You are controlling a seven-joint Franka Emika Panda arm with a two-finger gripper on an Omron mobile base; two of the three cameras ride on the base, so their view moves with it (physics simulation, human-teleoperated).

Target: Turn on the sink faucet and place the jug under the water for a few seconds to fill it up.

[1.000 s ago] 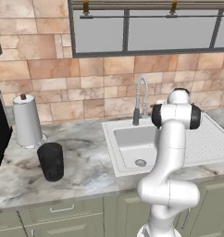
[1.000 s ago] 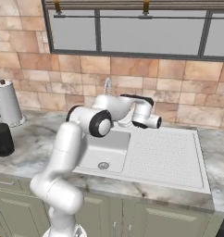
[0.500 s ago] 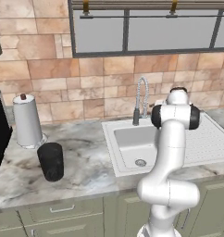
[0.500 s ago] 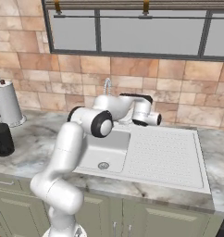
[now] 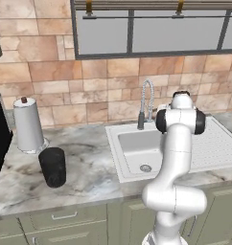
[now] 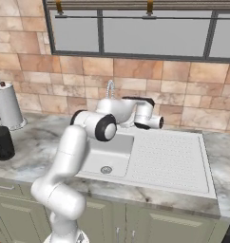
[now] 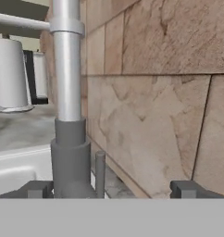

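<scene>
The black jug (image 5: 53, 166) stood upright on the marble counter (image 5: 89, 167) near its front edge — just ahead of the paper towel roll (image 5: 28, 124). The chrome sink faucet (image 5: 145, 104) rose at the back rim of the white sink (image 5: 137, 148) — the arm (image 5: 175, 158) stood before it.

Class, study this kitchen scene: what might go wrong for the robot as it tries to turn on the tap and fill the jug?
1. The open claw sits low beside the sink faucet, close to the tiled wall; it may scrape the tiles or miss the small lever.
2. No water runs yet, and the jug stands on the counter by the paper towel roll, so fetching it could knock the roll over.
</scene>
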